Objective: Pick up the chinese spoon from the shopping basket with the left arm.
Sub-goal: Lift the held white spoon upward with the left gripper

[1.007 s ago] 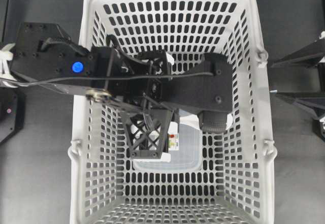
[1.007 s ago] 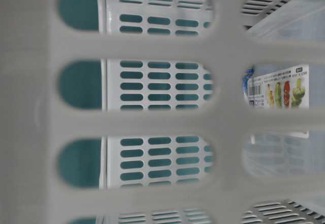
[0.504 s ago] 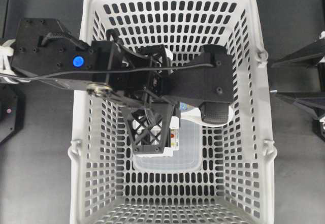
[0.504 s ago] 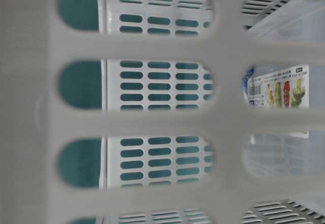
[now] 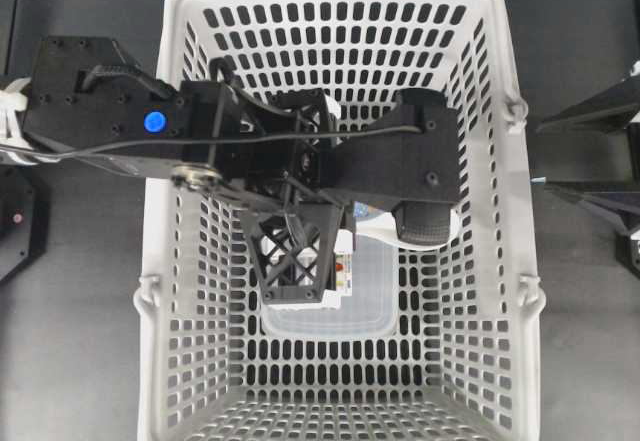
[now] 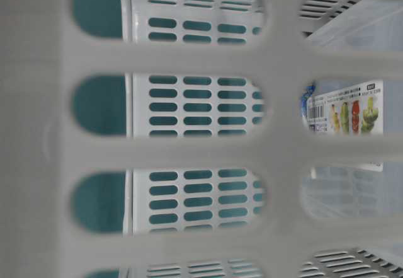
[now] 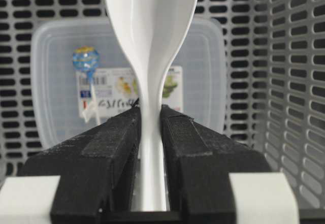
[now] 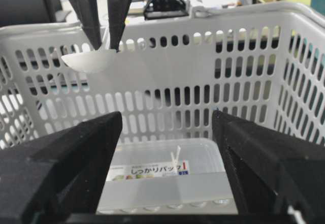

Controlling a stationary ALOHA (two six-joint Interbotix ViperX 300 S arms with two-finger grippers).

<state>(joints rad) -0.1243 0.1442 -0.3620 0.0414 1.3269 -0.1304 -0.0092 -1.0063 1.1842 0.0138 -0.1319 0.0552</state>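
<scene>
The chinese spoon [image 7: 151, 41] is pinched by its narrow handle between the black padded fingers [image 7: 116, 148] of the left hand [image 7: 151, 132], bowl pointing away toward the top of the left wrist view. Over the last second it has shifted a little, then settled: the right wrist view shows it hanging clear of the floor of the shopping basket [image 5: 500, 211], near rim height (so the pick looks essentially done).

The spoon is glossy white, smooth, deep-bowled and waisted. Below it lies a clear ribbed lidded container [image 7: 56, 82] with a printed label, on the basket's slotted grey plastic. The right hand [image 8: 167, 168] stands wide open, empty, outside the basket.
</scene>
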